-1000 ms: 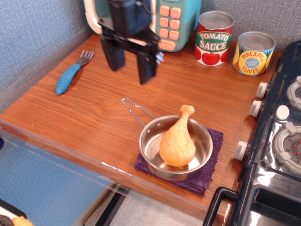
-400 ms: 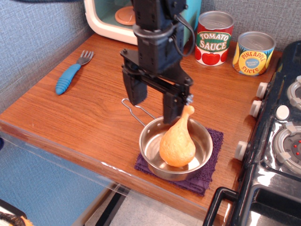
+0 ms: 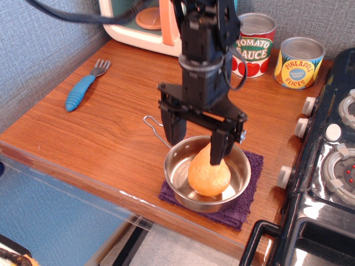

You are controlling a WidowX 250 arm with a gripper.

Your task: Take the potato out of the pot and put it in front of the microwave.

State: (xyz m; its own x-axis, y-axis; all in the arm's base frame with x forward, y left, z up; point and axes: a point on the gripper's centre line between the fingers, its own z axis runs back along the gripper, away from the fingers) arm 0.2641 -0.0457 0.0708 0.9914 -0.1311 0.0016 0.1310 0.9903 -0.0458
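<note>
The potato [image 3: 208, 176] is a golden-orange drumstick-shaped toy standing in the pot [image 3: 180, 169], a shiny steel saucepan with a wire handle, at the table's front right. My black gripper [image 3: 197, 141] hangs open right over the pot, its fingers [image 3: 174, 128] straddling the potato's narrow upper end; the right finger hides that end. I cannot tell whether it touches the potato. The microwave [image 3: 138, 25], teal with a cream front and salmon handle, stands at the back behind the arm.
A purple cloth [image 3: 249, 191] lies under the pot. A blue-handled fork [image 3: 83, 88] lies at the left. A tomato sauce can [image 3: 252, 45] and a pineapple slices can [image 3: 298, 62] stand at the back right. A black stove [image 3: 327, 166] fills the right edge.
My gripper has moved from in front of the microwave forward and right, and come down over the pot, open all the while. The potato and pot have not moved.
</note>
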